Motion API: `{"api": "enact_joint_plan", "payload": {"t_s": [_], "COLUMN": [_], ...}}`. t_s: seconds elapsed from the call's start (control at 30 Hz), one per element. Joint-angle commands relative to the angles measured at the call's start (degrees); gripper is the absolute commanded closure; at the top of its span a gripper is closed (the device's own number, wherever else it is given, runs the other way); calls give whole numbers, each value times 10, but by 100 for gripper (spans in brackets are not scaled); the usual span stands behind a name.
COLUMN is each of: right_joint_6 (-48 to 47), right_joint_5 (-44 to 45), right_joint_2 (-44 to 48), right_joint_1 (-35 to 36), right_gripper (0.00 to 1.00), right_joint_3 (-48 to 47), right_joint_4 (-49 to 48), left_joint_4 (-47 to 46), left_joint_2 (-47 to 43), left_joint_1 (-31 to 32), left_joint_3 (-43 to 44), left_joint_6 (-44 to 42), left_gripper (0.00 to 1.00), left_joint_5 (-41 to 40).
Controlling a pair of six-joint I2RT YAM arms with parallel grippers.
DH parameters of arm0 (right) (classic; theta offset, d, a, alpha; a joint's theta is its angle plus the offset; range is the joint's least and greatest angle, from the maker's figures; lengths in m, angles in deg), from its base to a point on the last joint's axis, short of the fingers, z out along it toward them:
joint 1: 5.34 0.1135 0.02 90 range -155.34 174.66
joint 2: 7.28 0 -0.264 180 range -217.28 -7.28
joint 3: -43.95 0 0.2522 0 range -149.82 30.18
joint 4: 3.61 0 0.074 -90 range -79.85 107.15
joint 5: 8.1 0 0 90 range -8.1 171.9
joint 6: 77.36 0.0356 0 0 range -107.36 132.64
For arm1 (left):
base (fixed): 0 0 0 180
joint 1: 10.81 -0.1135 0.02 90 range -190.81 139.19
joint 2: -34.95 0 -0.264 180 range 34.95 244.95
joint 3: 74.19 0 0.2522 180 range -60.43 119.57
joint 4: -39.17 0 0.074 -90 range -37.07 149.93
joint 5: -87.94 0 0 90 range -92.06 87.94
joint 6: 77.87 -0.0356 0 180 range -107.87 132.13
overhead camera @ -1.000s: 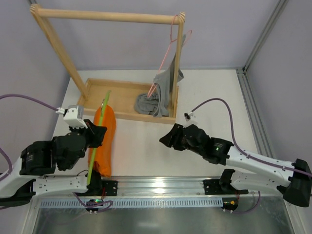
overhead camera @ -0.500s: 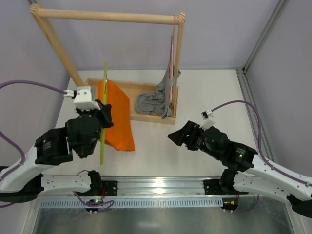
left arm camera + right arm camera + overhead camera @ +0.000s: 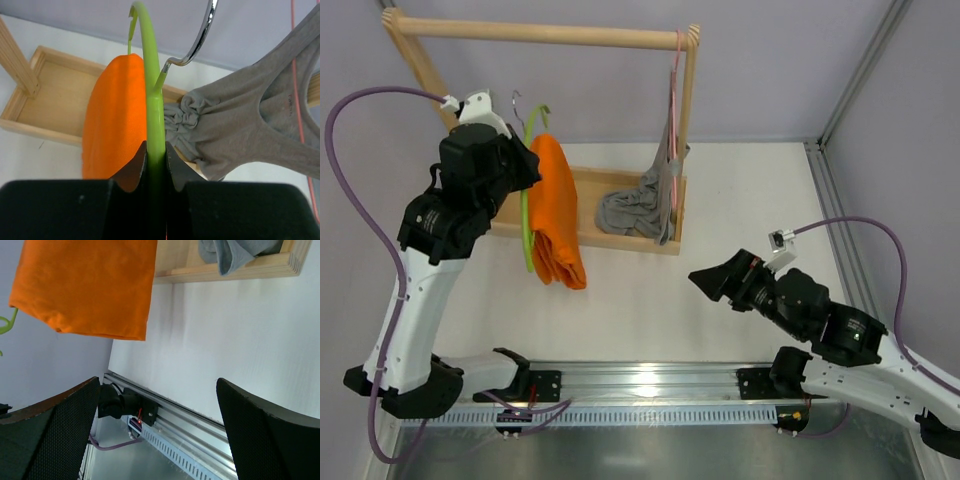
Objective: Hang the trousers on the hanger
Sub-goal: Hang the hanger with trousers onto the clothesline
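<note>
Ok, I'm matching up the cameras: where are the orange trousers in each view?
Top external: trousers upper left, hanging on the hanger.
Left wrist: trousers centre-left.
Right wrist: trousers top left.
Shared landmark: grey garment, to their right in every view.

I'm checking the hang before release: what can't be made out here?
Left wrist: the left gripper covers the hanger below the grip and the trousers' lower end.
Top external: the gripper's body hides the grip.
Right wrist: the left edge cuts off nearly all the hanger.
</note>
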Motion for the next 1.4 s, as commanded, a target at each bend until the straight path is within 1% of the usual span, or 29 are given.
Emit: {"api": "enact_joint_plan", "payload": {"t_s": [0.0,0.07,0.1,0.17,0.2,0.33,0.5,0.6,0.77,0.8,0.9,0.93,1.03,1.1,1.2,1.23,1.3,1.37], "right_joint_6": [-16,-23,-26,-39,-44,-54,-53,-52,-63,-64,-65,-65,-70,-75,-77,-77,-77,-79], "right_joint_5": [22,22,17,9,8,13,-3,-21,-28,-30,-33,-37,-45,-44,-40,-39,-40,-39], "right_joint_2": [18,19,17,16,15,16,25,22,4,1,-7,-10,-30,-42,-47,-46,-45,-44], "right_joint_1": [3,3,3,3,3,3,3,3,3,3,3,3,3,3,3,3,3,3], "right_gripper": [0,0,0,0,0,0,0,0,0,0,0,0,0,0,0,0,0,0], "right_joint_3": [-7,-7,-8,-10,-11,-17,5,23,10,8,7,7,2,0,2,7,10,11], "right_joint_4": [5,4,3,-5,-3,12,-10,-32,-30,-32,-46,-52,-67,-68,-65,-68,-69,-68], "left_joint_4": [-130,-122,-119,-125,-131,-162,-215,-220,-204,-207,-226,-247,-274,-273,-299,-308,-316,-317], "left_joint_2": [-10,14,30,38,39,37,58,79,123,129,150,157,174,192,186,183,183,193], "left_joint_1": [-42,-55,-73,-90,-97,-115,-125,-139,-174,-192,-223,-238,-259,-264,-264,-265,-267,-292], "left_joint_3": [69,92,115,128,134,142,160,180,244,248,248,245,237,234,195,164,151,146], "left_joint_6": [-29,-35,-42,-44,-50,-58,-62,-65,-62,-58,-29,-23,3,7,2,2,3,11], "left_gripper": [100,100,100,100,100,100,100,100,100,100,100,100,100,100,100,100,100,100], "left_joint_5": [135,145,157,167,191,174,165,159,194,202,245,251,281,298,306,305,311,329]}}
